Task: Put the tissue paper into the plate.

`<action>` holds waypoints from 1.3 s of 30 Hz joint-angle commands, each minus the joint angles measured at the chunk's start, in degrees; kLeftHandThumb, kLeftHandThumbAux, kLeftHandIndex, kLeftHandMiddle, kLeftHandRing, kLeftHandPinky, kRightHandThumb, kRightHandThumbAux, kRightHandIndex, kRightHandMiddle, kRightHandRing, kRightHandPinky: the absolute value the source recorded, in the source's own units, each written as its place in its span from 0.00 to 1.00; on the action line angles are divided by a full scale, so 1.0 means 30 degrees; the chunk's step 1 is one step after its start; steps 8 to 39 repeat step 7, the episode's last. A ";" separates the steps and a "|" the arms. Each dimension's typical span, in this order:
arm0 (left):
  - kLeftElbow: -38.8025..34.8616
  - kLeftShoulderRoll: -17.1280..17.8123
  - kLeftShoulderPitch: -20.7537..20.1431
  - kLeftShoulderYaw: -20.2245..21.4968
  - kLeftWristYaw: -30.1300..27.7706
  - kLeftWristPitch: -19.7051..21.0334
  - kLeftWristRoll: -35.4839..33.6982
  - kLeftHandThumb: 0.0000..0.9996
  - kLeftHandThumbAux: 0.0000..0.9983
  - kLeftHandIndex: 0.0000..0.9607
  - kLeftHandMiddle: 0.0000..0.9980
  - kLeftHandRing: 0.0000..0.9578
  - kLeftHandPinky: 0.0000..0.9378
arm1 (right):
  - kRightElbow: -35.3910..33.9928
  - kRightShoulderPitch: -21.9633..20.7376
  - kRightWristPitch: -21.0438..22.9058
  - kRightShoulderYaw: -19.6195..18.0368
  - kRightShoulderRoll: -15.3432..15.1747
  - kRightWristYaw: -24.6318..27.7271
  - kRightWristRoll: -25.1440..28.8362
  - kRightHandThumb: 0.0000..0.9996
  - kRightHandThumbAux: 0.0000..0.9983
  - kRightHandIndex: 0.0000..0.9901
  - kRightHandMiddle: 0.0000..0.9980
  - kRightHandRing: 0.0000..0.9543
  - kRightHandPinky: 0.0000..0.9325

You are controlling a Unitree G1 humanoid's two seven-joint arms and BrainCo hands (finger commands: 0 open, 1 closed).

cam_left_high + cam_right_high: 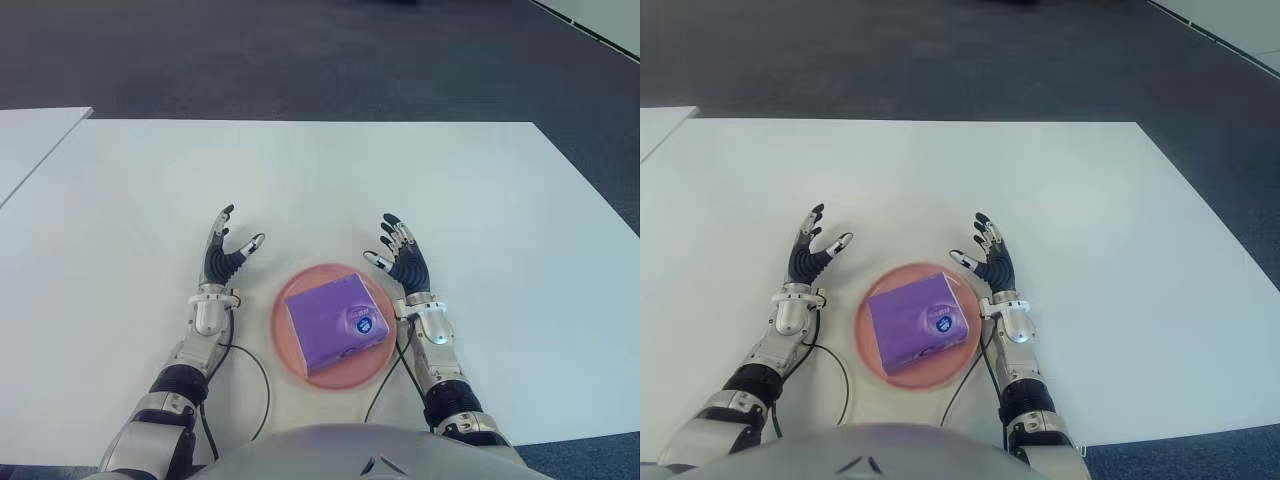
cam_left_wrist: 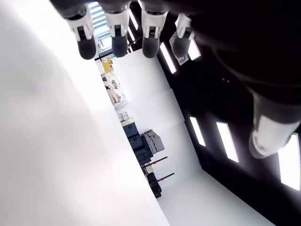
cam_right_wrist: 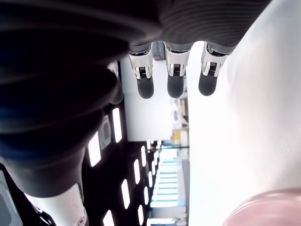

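A purple tissue pack (image 1: 335, 319) with a round blue label lies in the pink plate (image 1: 288, 350) on the white table (image 1: 320, 190), close to my body. My left hand (image 1: 228, 250) shows just left of the plate, fingers spread and holding nothing. On the plate's right side is my right hand (image 1: 398, 252), also with spread fingers and nothing in it. Both wrist views show straight fingers (image 2: 120, 44) (image 3: 175, 84) with nothing between them. A bit of the plate rim (image 3: 268, 209) appears in the right wrist view.
A second white table (image 1: 30, 140) stands at the far left. Dark carpet floor (image 1: 300, 60) lies beyond the table's far edge. Black cables (image 1: 255, 375) run from my wrists along the table near the plate.
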 commanded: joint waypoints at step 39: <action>0.1214 -0.1334 0.1283 -0.0203 -0.0424 -0.0145 -0.0354 0.02 0.55 0.00 0.00 0.00 0.00 | 0.1669 0.0936 0.1165 -0.0225 0.0108 -0.0366 -0.0003 0.00 0.78 0.11 0.09 0.06 0.05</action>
